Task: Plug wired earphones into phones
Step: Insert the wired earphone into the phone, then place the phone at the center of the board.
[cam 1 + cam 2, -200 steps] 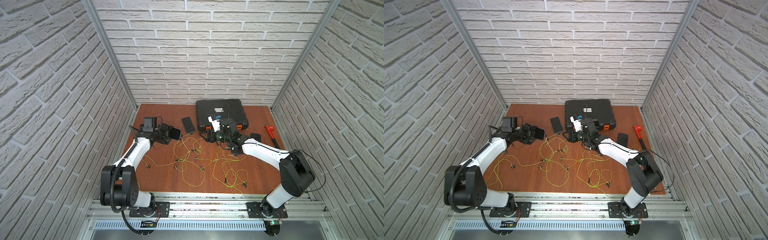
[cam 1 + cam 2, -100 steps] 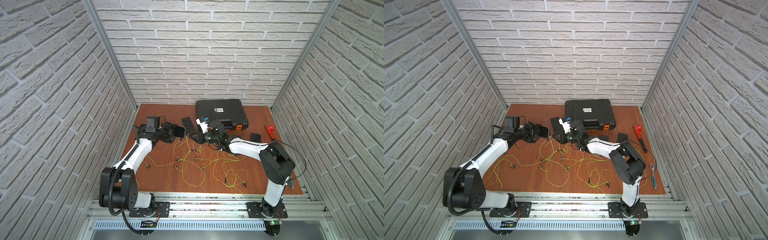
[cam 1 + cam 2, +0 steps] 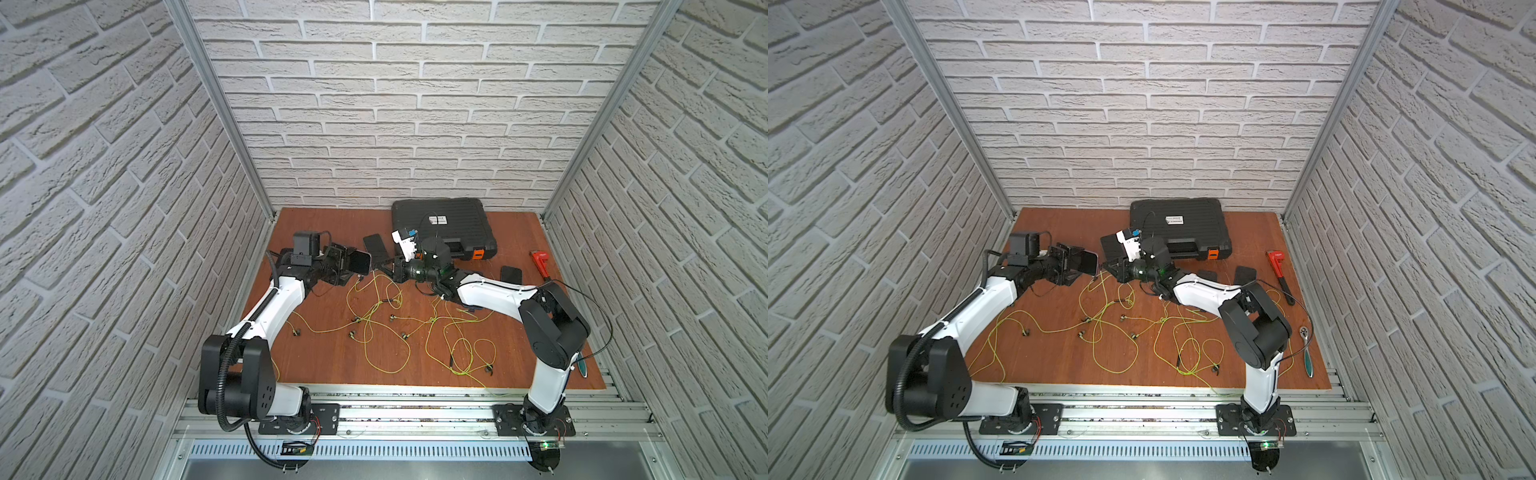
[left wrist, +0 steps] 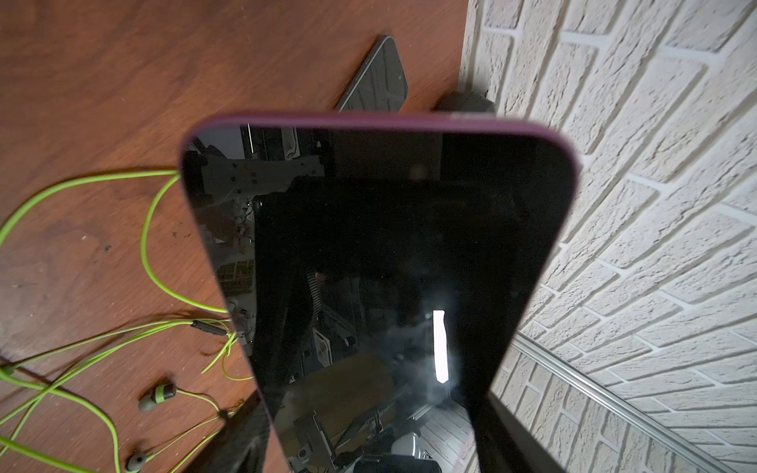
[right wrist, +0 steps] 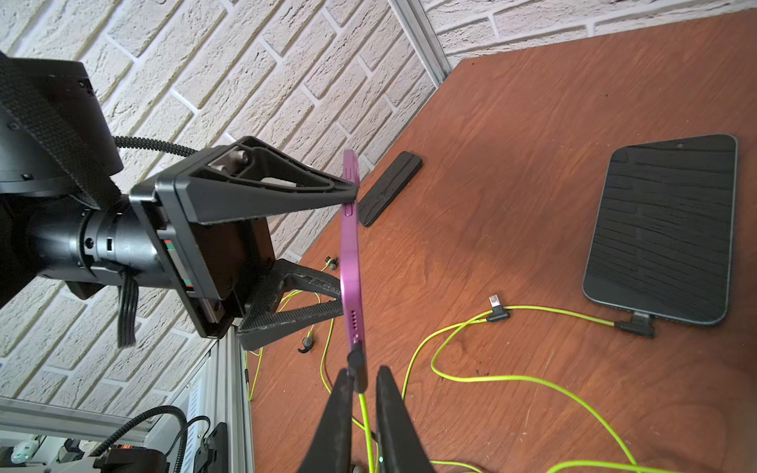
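While the right gripper [image 5: 365,370] stands narrow, its two fingers flank a small dark plug [image 5: 357,362]. The plug lies against one finger, and I cannot tell whether the other presses on it too. A yellow-green earphone cable [image 5: 364,409] trails back from the plug between those fingers. Just ahead of the fingertips, the plug's tip meets the near end of a purple-edged phone [image 5: 351,278]; whether it is seated I cannot make out.

My right wrist camera shows that phone edge-on, as a thin purple strip. A row of small holes sits at the plug end and two side buttons farther off, so its length runs on away from the right gripper. The left gripper [image 5: 347,250] reaches it from the side, fingers spread wide and clamped on the phone, holding it clear of the table [image 5: 532,164].

My left wrist camera gives what that view lacks. The dark screen [image 4: 409,245] faces it, mirroring the gripper, and hides the plug and the right gripper entirely.

The right wrist view also shows a second phone [image 5: 659,229] flat on the table with an angled plug [image 5: 635,325] at its end, a detail too small in the top views.

In both top views the purple-edged phone [image 3: 359,262] [image 3: 1089,262] hangs between the two grippers, toward the back of the table. It sits to the left of a black case [image 3: 440,226], and the other earphone cables [image 3: 374,332] lie strewn toward the front.
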`<state>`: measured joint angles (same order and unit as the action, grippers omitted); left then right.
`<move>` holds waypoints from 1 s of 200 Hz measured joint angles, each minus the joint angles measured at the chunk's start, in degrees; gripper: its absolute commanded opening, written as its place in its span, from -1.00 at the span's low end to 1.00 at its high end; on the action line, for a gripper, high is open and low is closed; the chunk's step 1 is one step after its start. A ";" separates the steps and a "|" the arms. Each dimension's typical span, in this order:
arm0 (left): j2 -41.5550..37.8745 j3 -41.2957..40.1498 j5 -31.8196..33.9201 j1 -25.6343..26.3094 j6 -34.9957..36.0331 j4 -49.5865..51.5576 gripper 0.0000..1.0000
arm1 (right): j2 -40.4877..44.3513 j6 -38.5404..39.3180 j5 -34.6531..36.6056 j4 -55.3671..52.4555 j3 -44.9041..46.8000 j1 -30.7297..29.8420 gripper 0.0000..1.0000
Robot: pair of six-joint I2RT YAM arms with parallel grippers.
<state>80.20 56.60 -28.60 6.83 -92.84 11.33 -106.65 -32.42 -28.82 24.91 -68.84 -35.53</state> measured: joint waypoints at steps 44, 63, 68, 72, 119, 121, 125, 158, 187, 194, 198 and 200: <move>0.00 0.00 0.02 0.00 0.00 0.00 -1.00 | 0.00 0.00 -0.55 0.00 0.00 -0.46 -0.70; 0.00 0.00 0.02 0.00 0.00 -0.02 -1.00 | -0.20 0.00 -0.66 0.13 0.00 -0.83 -0.71; 0.00 0.00 0.02 0.00 0.00 -0.02 -1.00 | -0.35 -0.02 -0.68 0.24 -0.02 -0.92 -0.72; 0.00 0.00 0.02 0.00 0.00 -0.04 -1.00 | -0.57 -0.02 -0.66 0.31 -0.07 -0.98 -0.72; 0.00 -0.09 0.94 -0.02 -0.24 -0.24 -1.00 | -3.02 -0.42 -0.66 1.11 -0.85 -1.16 -0.81; 0.00 -0.09 0.96 0.00 -0.24 -0.28 -1.00 | -3.02 -0.42 -0.66 1.09 -0.90 -1.18 -0.81; 0.00 -0.09 1.05 0.00 -0.31 -0.39 -1.00 | -3.02 -0.44 -0.66 1.09 -0.94 -1.20 -0.81; 0.00 -0.11 1.14 0.00 -0.79 -1.14 -1.00 | -3.04 -0.44 -0.61 1.49 -1.31 -1.18 -0.76; 0.00 -0.07 1.14 -0.55 0.76 -0.35 -1.00 | -2.95 0.24 -0.72 0.33 -1.33 -1.09 -0.46; 0.00 0.13 1.16 -1.07 1.95 0.87 -1.00 | -2.69 0.74 -0.87 -0.94 -1.31 -0.76 -0.37; 0.00 0.17 1.11 -1.36 2.54 1.44 -1.00 | -2.45 1.03 -1.01 -1.99 -1.29 -0.50 -0.32; 0.00 0.22 1.22 -1.68 3.13 1.92 -1.00 | -2.29 1.31 -1.16 -2.43 -1.18 -0.44 -0.30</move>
<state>80.20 56.82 -27.38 5.15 -89.71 13.26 -108.95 -31.11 -29.98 22.48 -70.02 -35.97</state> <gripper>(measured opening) 0.731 0.293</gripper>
